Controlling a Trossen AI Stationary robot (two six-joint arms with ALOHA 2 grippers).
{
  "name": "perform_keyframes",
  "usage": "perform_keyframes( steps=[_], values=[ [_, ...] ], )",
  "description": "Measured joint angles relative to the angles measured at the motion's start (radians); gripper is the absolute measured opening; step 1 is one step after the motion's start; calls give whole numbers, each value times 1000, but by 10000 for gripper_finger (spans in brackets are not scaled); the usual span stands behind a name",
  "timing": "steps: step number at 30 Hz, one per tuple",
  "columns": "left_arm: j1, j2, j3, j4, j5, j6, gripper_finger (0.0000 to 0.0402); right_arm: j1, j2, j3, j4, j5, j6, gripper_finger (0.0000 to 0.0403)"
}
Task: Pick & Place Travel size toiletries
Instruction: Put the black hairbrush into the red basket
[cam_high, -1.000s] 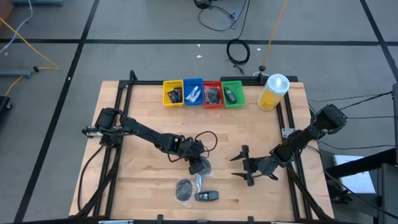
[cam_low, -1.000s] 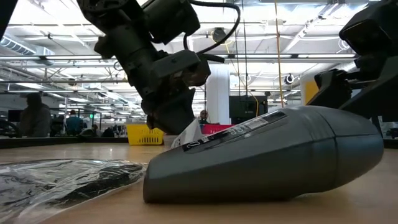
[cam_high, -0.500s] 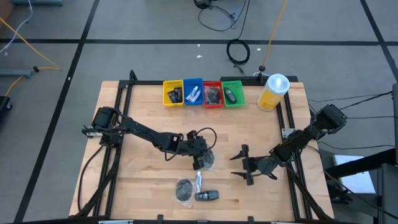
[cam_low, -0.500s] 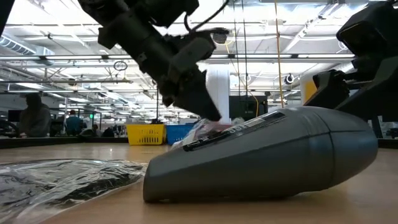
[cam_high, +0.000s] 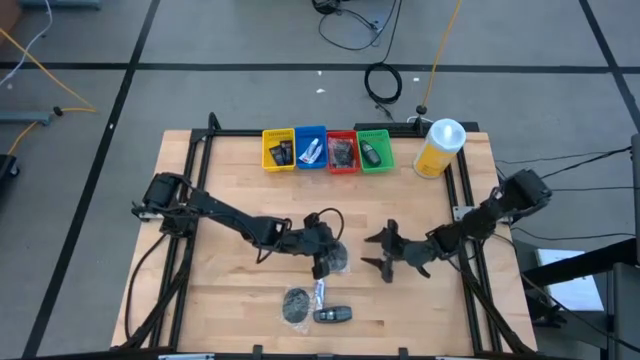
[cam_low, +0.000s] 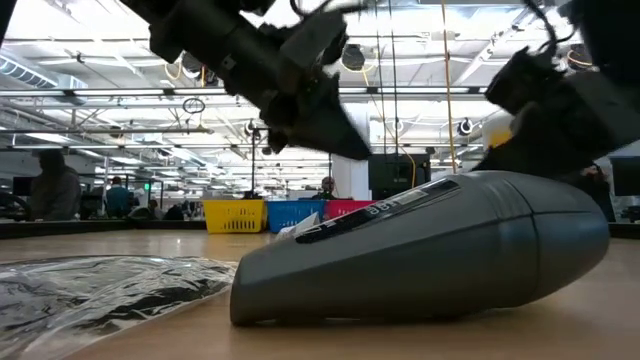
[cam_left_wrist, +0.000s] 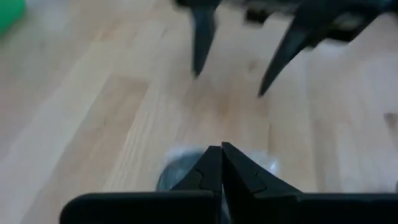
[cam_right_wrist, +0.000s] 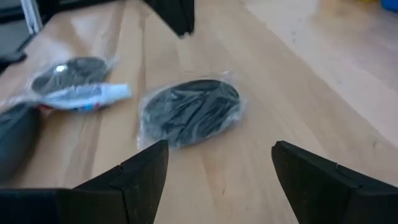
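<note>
My left gripper (cam_high: 322, 252) (cam_left_wrist: 221, 147) is shut and empty, and in the low view (cam_low: 345, 145) its tips are raised off the table. A grey disc in clear wrap (cam_high: 335, 262) (cam_right_wrist: 189, 112) lies flat on the table just below and beside it. My right gripper (cam_high: 385, 252) (cam_right_wrist: 219, 144) is open and empty, to the right of that disc and facing it. Near the front edge lie a second wrapped disc (cam_high: 296, 305) (cam_right_wrist: 68, 71), a wrapped white tube (cam_high: 320, 292) (cam_right_wrist: 87, 96) and a dark oblong device (cam_high: 333, 314) (cam_low: 430, 250).
Yellow (cam_high: 278, 150), blue (cam_high: 310, 148), red (cam_high: 342, 150) and green (cam_high: 375, 148) trays stand in a row at the far edge, each with items in it. A big yellow white-capped bottle (cam_high: 440, 147) stands to their right. Bare wood lies between the trays and the grippers.
My left gripper stood pointing down on the wrapped disc, then tipped over and rose, its fingers coming off it. The disc has slid a little toward the table's far right and lies flat. My right gripper has gone toward the far edge and a little left, still open.
</note>
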Motion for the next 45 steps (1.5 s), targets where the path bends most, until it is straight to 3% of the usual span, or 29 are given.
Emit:
perform_keyframes(
  steps=[4,11,15,18,23,34,40,45],
  values=[
    [24,3,-1,-69,10,-53,56,-35,28,0,36,-37,-7,276],
    [65,53,-1,-74,40,-80,205,-38,55,0,44,-37,-18,276],
    [85,61,-1,-80,68,-77,237,-38,56,0,46,-37,-22,276],
    [93,61,-1,-87,83,-50,225,-38,56,0,47,-37,-25,276],
    [112,71,0,-99,153,-21,172,-38,56,0,39,-37,-26,276],
    [110,108,0,-99,139,56,83,-25,56,0,37,-36,-35,276],
    [110,108,0,-98,138,100,10,-25,56,0,34,-36,-51,276],
    [103,95,-1,-101,56,113,5,-25,56,0,29,-36,-51,276]
  ],
)
